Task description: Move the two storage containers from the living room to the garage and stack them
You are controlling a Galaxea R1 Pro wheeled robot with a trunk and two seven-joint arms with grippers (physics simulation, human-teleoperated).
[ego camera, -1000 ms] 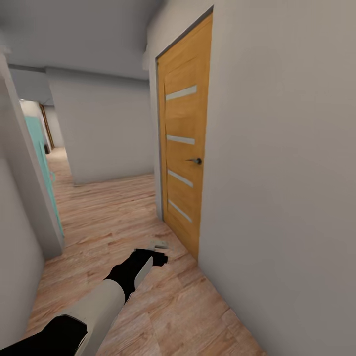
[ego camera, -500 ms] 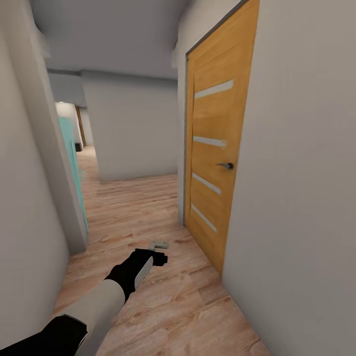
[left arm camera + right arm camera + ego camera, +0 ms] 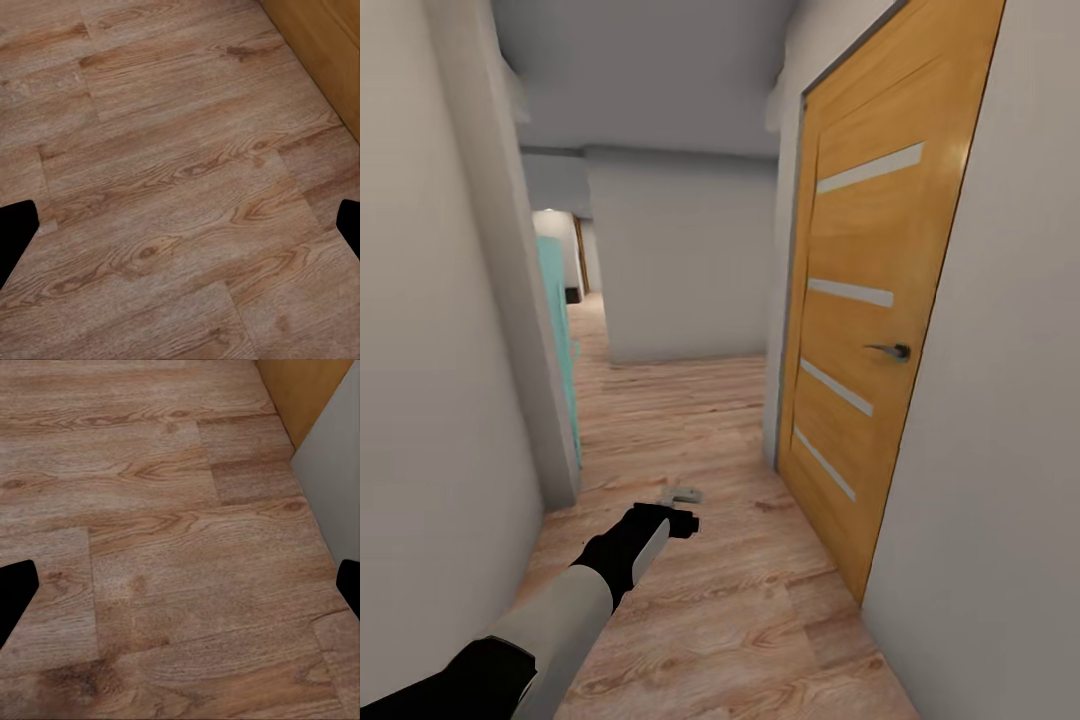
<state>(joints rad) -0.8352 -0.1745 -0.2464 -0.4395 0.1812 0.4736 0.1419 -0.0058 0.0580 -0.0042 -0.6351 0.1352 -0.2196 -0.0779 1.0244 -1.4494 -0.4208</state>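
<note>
Rolling down a hallway, no bins in sight, claws empty.

Head view: the left arm (image 3: 560, 610) reached forward and down over the wood floor (image 3: 740, 600), its gripper (image 3: 682, 508) at the end, too small to tell its opening. An orange door (image 3: 860, 330) with pale slats and a dark handle (image 3: 890, 350) stood shut on the right, set in a white wall (image 3: 1000, 450). A teal panel (image 3: 560, 340) stood on the left past a white corner. Left wrist view: two black fingertips (image 3: 15, 232) sat wide apart at the frame edges, plank floor between them, nothing held; the door's edge showed at a corner. Right wrist view: the fingertips (image 3: 16, 592) likewise stood wide apart over planks (image 3: 165, 555), nothing gripped, with door and wall beside.
</note>
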